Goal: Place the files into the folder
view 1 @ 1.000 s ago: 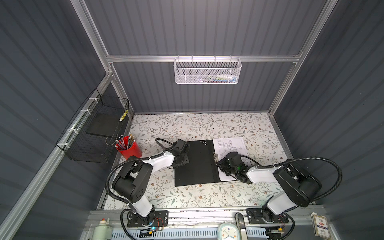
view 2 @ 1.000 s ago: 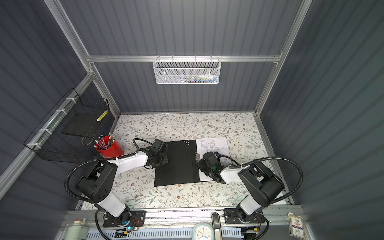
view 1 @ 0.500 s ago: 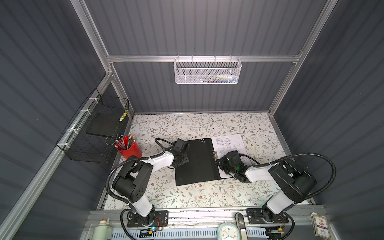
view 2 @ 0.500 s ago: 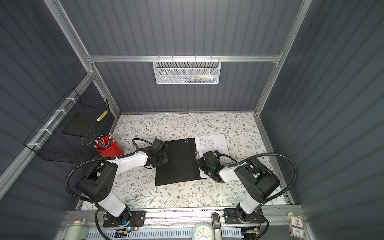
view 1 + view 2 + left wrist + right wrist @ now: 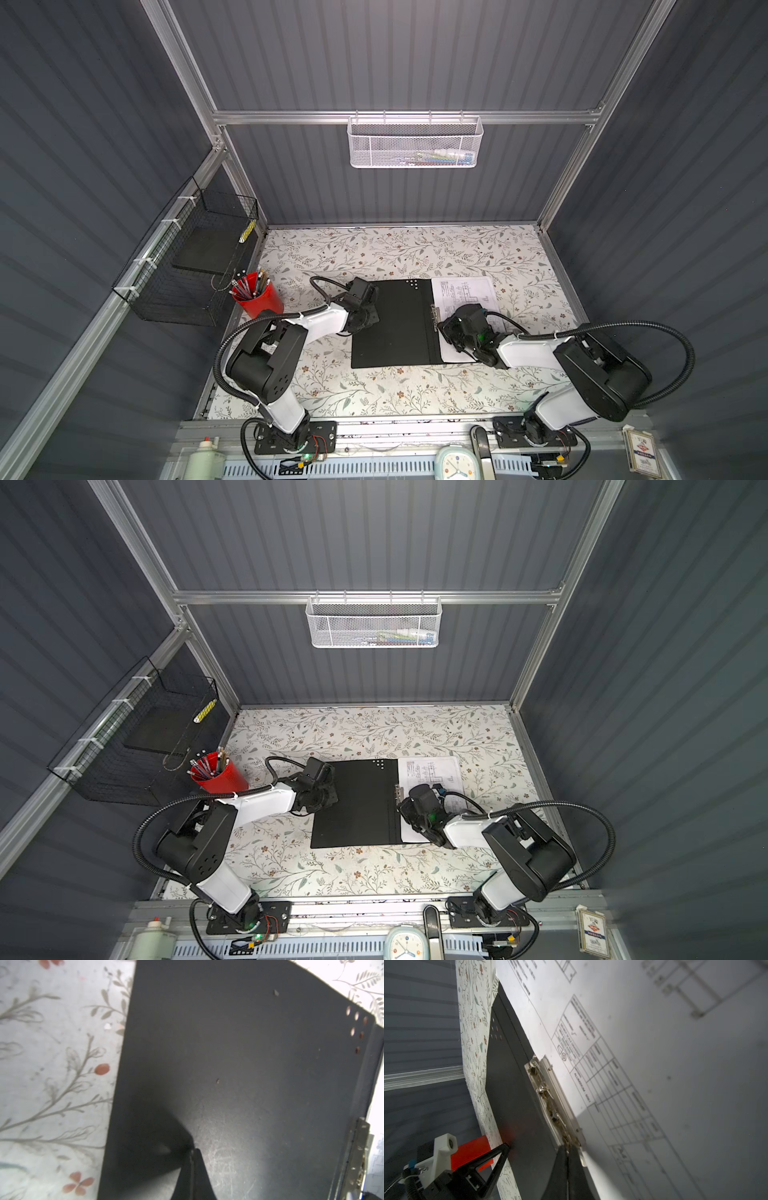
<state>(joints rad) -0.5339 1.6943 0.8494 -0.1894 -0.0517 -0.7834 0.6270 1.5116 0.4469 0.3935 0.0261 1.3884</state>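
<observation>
The folder (image 5: 395,328) (image 5: 353,808) lies open on the table, black inside up, in both top views. The files (image 5: 463,293) (image 5: 430,771), white printed sheets, rest on its right half beside the metal spine clip (image 5: 435,318) (image 5: 552,1101). My left gripper (image 5: 369,321) (image 5: 193,1150) is shut, with its tips down on the left flap (image 5: 249,1064) near that flap's outer edge. My right gripper (image 5: 448,328) (image 5: 568,1149) is shut, its tips at the near end of the clip, over the edge of the files (image 5: 654,1064). The orange outside is hidden.
A red cup of pens (image 5: 257,297) (image 5: 219,777) stands left of the folder, close to my left arm. A black wire basket (image 5: 187,274) hangs on the left wall and a white mesh basket (image 5: 415,143) on the back rail. The floral table (image 5: 374,390) stretches around the folder.
The right arm's elbow swung in a little and came back. Both grippers stay shut at the same spots on the folder. The files and folder lie much as before.
</observation>
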